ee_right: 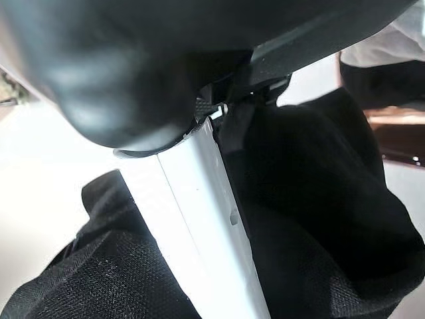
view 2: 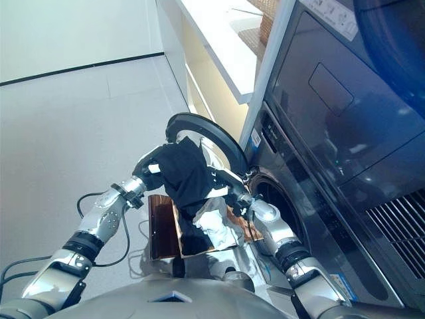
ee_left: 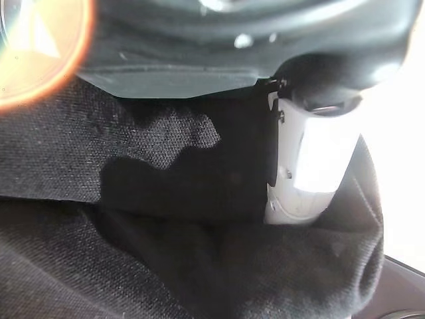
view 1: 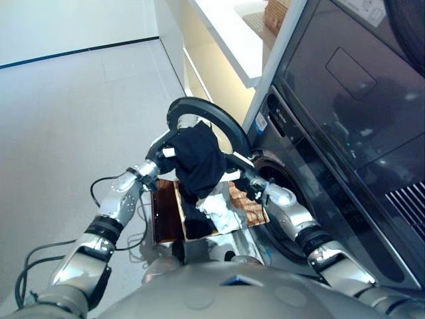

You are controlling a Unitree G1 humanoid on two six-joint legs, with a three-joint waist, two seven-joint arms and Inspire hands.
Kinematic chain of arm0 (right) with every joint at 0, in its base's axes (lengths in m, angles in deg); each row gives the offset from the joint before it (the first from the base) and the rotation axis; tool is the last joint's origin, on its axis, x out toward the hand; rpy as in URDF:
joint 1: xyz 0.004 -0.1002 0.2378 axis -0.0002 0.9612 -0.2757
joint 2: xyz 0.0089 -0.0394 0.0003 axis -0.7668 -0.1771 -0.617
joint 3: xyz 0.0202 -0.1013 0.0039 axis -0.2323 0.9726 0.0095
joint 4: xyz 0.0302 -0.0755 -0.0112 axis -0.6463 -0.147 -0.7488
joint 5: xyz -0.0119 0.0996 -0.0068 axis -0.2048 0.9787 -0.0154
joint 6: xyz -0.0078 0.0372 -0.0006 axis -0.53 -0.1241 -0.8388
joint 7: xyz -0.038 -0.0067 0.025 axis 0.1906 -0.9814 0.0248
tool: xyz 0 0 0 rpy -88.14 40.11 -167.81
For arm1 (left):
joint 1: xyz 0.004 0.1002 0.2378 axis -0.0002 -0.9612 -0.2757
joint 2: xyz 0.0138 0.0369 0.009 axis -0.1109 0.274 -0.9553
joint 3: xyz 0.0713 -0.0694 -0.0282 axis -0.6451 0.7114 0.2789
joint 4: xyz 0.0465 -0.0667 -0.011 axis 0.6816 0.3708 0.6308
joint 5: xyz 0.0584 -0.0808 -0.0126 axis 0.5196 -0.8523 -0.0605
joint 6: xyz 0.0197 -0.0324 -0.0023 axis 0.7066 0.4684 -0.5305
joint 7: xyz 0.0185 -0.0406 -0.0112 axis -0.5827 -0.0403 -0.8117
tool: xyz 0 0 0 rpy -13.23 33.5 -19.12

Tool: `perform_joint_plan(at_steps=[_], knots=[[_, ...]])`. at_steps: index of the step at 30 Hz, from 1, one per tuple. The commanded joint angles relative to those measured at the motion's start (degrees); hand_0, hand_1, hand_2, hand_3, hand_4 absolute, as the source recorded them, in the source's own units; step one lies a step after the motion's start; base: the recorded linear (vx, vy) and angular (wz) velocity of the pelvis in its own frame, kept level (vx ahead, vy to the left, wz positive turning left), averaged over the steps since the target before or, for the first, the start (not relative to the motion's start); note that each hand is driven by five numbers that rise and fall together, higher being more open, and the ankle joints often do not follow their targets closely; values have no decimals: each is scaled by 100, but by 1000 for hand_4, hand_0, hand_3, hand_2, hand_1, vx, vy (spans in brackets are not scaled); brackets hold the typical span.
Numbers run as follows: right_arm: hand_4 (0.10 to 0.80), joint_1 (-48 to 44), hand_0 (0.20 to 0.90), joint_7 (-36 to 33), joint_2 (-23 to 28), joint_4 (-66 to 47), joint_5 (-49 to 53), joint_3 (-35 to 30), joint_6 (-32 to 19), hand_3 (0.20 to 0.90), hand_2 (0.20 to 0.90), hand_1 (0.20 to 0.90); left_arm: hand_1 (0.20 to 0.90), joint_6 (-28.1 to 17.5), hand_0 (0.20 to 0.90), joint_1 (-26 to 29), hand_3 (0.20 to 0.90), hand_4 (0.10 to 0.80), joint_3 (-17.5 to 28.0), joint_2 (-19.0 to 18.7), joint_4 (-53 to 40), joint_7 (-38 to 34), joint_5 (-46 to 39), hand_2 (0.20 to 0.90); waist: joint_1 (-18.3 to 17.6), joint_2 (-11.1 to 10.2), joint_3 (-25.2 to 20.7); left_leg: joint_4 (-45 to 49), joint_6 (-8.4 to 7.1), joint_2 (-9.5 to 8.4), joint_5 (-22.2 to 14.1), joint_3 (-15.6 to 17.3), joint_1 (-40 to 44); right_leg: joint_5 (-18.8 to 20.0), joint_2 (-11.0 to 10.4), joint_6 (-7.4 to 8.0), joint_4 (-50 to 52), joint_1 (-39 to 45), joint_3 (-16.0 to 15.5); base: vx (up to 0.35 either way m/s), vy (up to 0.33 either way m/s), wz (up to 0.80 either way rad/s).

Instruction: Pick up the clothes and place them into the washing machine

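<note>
Black garment (view 1: 197,163), bunched and drooping, held aloft in the left hand before the open washing machine door (view 1: 209,118). Left hand (view 1: 159,154) clamped on the cloth, right hand open at it. Below: brown basket (view 1: 166,212) holding white cloth (view 1: 219,211). Washing machine (view 1: 312,193) drum opening just beside. No print legible.

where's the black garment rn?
Black garment is held up in left hand, right hand open beside it, above the basket, before the washer's open door.
</note>
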Motion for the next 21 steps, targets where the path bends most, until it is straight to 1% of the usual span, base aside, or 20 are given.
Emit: perform_joint_plan(at_steps=[1,3,4,5,6,7,8,9,11,21], knots=[[800,-699,900,307,-267,-18,285,109,-288,900,900,900,200,-405,200,1198,200,300,39,248,435,365,-45,200,153,-118,-436,-16,-425,66,-475,-69,346,513,-237,155,307,-688,-46,0,0,0],[800,-707,900,336,-260,-33,294,122,-275,900,900,900,200,-402,200,1209,200,300,38,255,446,374,-26,200,156,-118,-433,-16,-424,64,-474,-70,346,512,-238,156,307,-686,-50,0,0,0],[725,-704,796,432,-244,-76,357,118,-242,796,796,796,200,-398,200,1215,200,300,49,240,478,407,4,200,161,-113,-439,-17,-427,65,-476,-74,347,508,-239,158,311,-685,-56,0,0,0],[714,-704,779,433,-244,-76,357,118,-242,779,779,779,200,-399,200,1216,200,300,49,241,478,407,4,200,160,-113,-439,-17,-427,65,-476,-75,347,508,-239,158,311,-685,-56,0,0,0],[671,-705,719,471,-225,-97,396,115,-235,719,719,719,200,-404,200,1217,200,300,57,233,503,406,29,200,161,-112,-440,-18,-427,65,-476,-77,347,504,-239,159,314,-683,-60,0,0,0],[500,-688,480,544,-194,-140,517,76,-204,480,480,480,200,-407,200,1205,200,300,91,245,545,427,62,200,160,-109,-437,-19,-429,61,-474,-81,345,497,-239,158,312,-676,-62,0,0,0],[500,-688,480,544,-193,-140,518,76,-204,480,480,480,200,-407,200,1205,200,300,91,245,545,427,62,200,160,-109,-437,-19,-429,61,-474,-81,345,497,-239,158,312,-676,-62,0,0,0],[376,-679,307,587,-168,-184,610,48,-184,307,307,307,200,-424,200,1203,200,300,132,257,595,414,104,200,153,-107,-436,-17,-428,62,-473,-79,343,494,-241,158,317,-682,-55,0,0,0],[300,-677,200,607,-162,-196,654,29,-182,200,200,200,200,-421,200,1200,200,300,137,266,609,415,111,200,152,-105,-434,-18,-429,64,-472,-79,341,495,-242,157,317,-684,-55,0,0,0],[300,-727,200,748,-207,-375,737,131,-150,200,200,200,200,-433,200,1235,200,300,161,390,630,410,160,200,159,-101,-431,-15,-432,75,-480,-80,346,485,-226,142,321,-695,-61,0,0,0]])
